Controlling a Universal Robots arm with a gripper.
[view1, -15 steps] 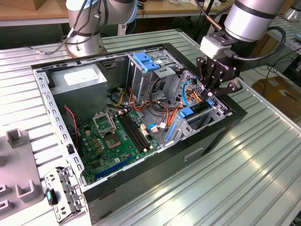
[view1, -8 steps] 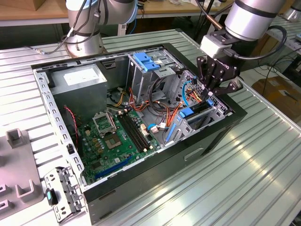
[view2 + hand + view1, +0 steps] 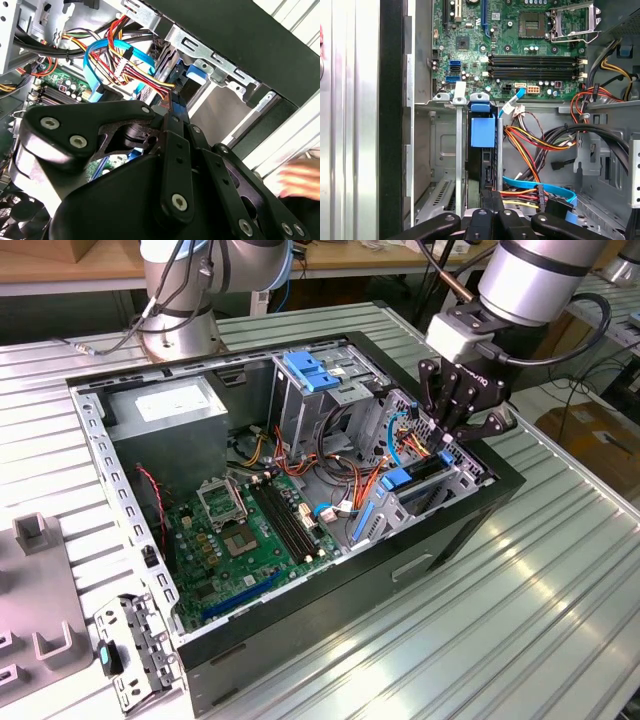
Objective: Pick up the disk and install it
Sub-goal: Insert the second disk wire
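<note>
Disk [image 3: 483,131]: I see it standing on edge in the drive bay at the front corner of the PC case, blue carrier end facing up toward the motherboard side. In the exterior view its blue rails [image 3: 398,480] sit inside the bay, just below the hand.

Disk seating: looks slotted between the bay's metal walls; can't tell if fully home.

Hand [image 3: 447,427]: black multi-link fingers, directly over the bay w/ the disk. In the first wrist view the fingertips [image 3: 485,216] sit close together at the disk's near edge. I can't tell whether they pinch it or only touch it.

Drive bay [image 3: 443,150]: grey sheet-metal cage, one slot beside the disk unfilled.

Cables [image 3: 530,150]: red/yellow/orange/black bundle plus a flat blue data cable [image 3: 100,60], running just beside the bay, near the hand.

Motherboard [image 3: 250,530]: green, lies flat in the case floor; RAM slots and CPU socket visible, well apart from the hand.

Tall cage [image 3: 320,390]: upright, blue latch on top, mid-case.

PC case [image 3: 470,530]: black, lying open on its side on the worktop [image 3: 520,620], ribbed metal.

Loose bracket [image 3: 135,650]: on worktop at exterior view's left, near the case corner.

Person's hand [image 3: 300,182]: blurred, beyond the case edge in the second wrist view.
</note>
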